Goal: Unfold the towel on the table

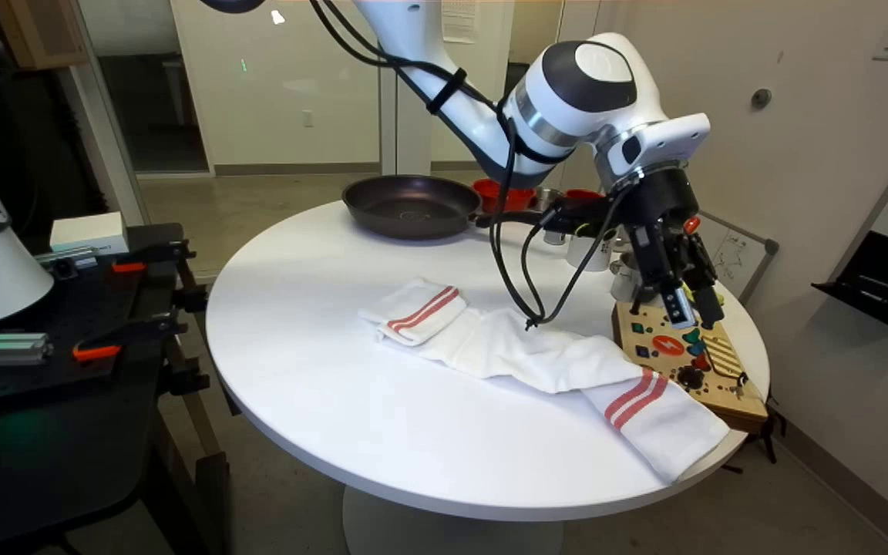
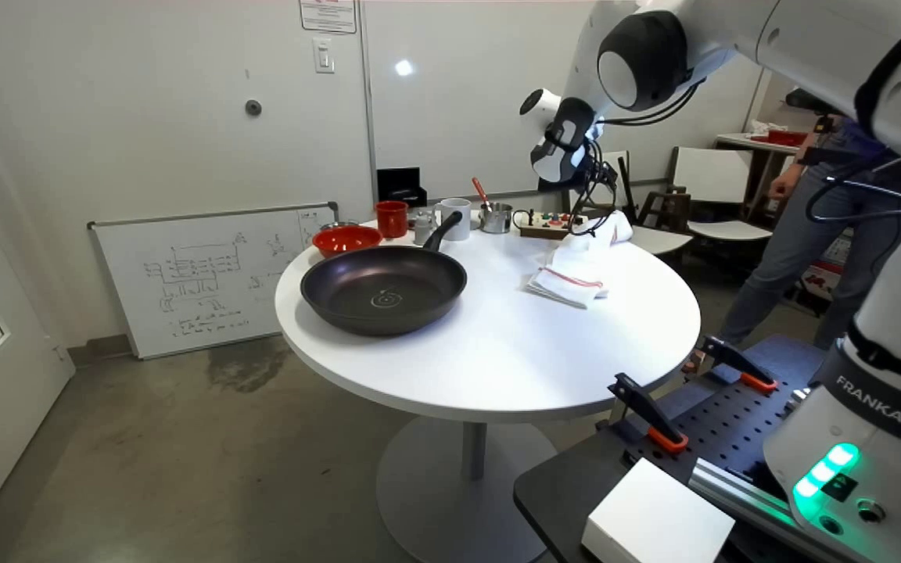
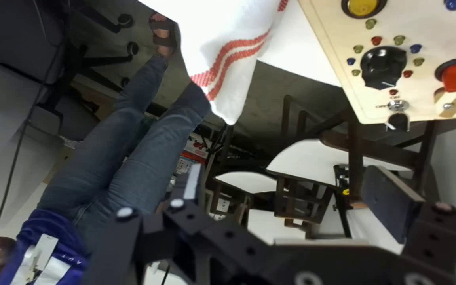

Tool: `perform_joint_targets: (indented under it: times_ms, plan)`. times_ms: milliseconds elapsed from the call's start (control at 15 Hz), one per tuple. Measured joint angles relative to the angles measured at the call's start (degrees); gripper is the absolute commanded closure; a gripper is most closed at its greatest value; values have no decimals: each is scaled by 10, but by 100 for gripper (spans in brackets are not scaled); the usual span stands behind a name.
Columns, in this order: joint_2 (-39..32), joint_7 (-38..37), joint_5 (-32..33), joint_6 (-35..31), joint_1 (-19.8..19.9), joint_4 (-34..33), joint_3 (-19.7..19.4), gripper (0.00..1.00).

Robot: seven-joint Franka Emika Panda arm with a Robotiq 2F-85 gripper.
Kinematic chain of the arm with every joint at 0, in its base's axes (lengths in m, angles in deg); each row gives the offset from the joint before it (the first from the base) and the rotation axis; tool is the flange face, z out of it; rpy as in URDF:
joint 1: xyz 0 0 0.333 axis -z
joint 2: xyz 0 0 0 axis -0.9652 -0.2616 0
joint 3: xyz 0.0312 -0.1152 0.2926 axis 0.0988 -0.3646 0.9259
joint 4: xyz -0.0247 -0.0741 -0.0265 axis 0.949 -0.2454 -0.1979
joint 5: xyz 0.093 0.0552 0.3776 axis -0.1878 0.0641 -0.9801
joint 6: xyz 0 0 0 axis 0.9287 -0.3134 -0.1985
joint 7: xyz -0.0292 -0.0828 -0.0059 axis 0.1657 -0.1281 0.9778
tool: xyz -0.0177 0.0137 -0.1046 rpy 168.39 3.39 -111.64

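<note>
The white towel (image 1: 506,351) with red stripes lies in a long, bunched strip on the round white table (image 1: 297,277). Its far-from-board end is folded over flat, and its middle is wrinkled. The towel (image 2: 576,274) and table (image 2: 482,367) also show in an exterior view. In the wrist view the towel's striped end (image 3: 232,51) reaches past the table edge (image 3: 307,55). My gripper (image 1: 694,308) is raised above the wooden board, beside the towel's striped end, and not touching it. In the wrist view the gripper's fingers (image 3: 289,194) are wide apart with nothing between them.
A wooden board with knobs (image 1: 648,351) lies against the towel at the table's edge. A black frying pan (image 2: 384,293), red bowl (image 2: 347,239), red mug (image 2: 392,219), white mug (image 2: 457,219) and metal cup (image 2: 496,219) stand on the table. A person (image 3: 141,174) stands nearby.
</note>
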Motion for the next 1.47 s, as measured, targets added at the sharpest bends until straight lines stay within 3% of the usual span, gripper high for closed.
perform_joint_targets:
  times_ms: [733, 1133, 1467]
  plan:
    - [195, 326, -35, -143, 82, 202, 126, 0]
    - [277, 505, -117, -207, 104, 344, 199, 0]
    - [316, 675, -219, -207, 146, 420, 295, 0]
